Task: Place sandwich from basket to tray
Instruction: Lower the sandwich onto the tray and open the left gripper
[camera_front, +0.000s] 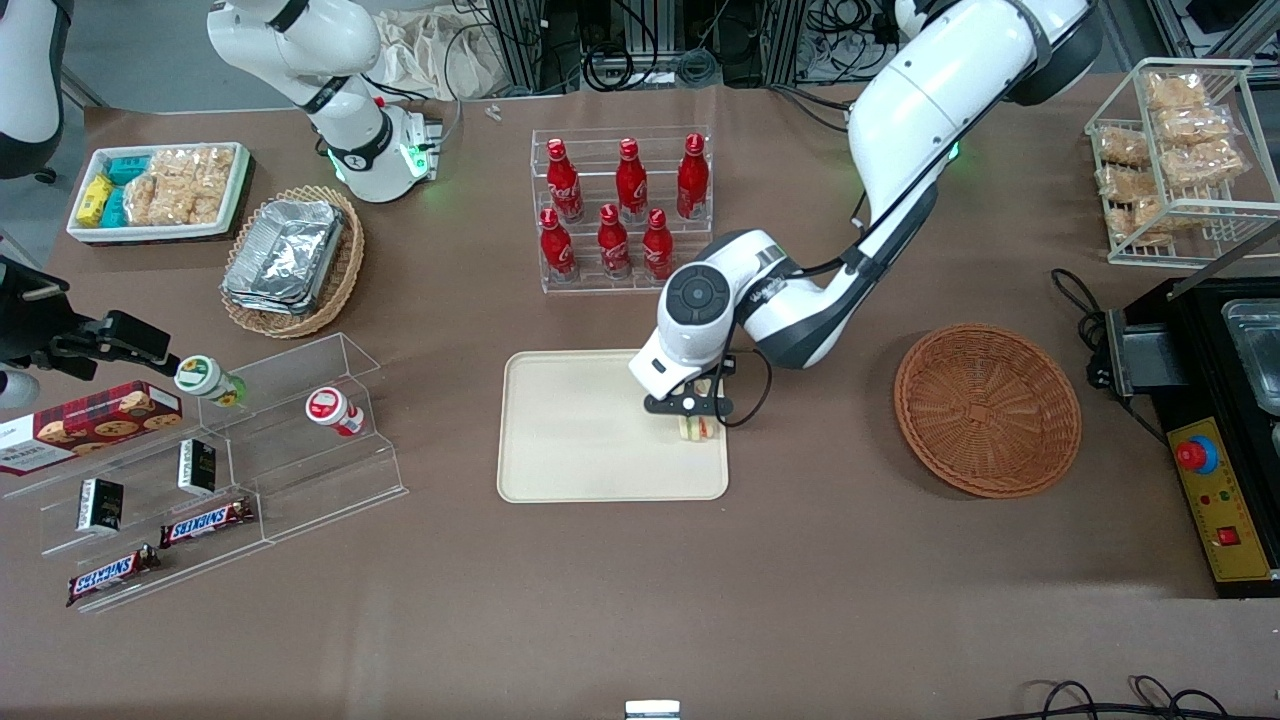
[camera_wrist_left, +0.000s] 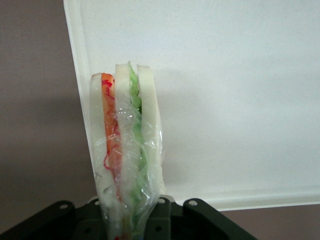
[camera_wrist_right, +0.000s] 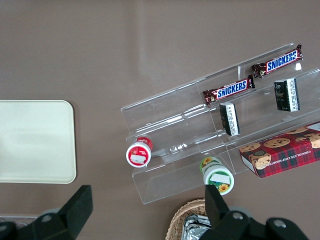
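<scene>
Gripper (camera_front: 697, 418) holds sandwich (camera_front: 696, 428) over tray (camera_front: 580, 440); Snickers bars (camera_front: 206, 522) nearby.

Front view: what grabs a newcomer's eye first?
The working arm's end effector over the cream tray, shut on the sandwich at the tray's edge nearest the empty reddish-brown basket. The wrist view shows the sandwich upright in clear wrap, orange and green layers between white bread. Next, six red bottles in a clear rack, farther from the front camera than the tray.
</scene>
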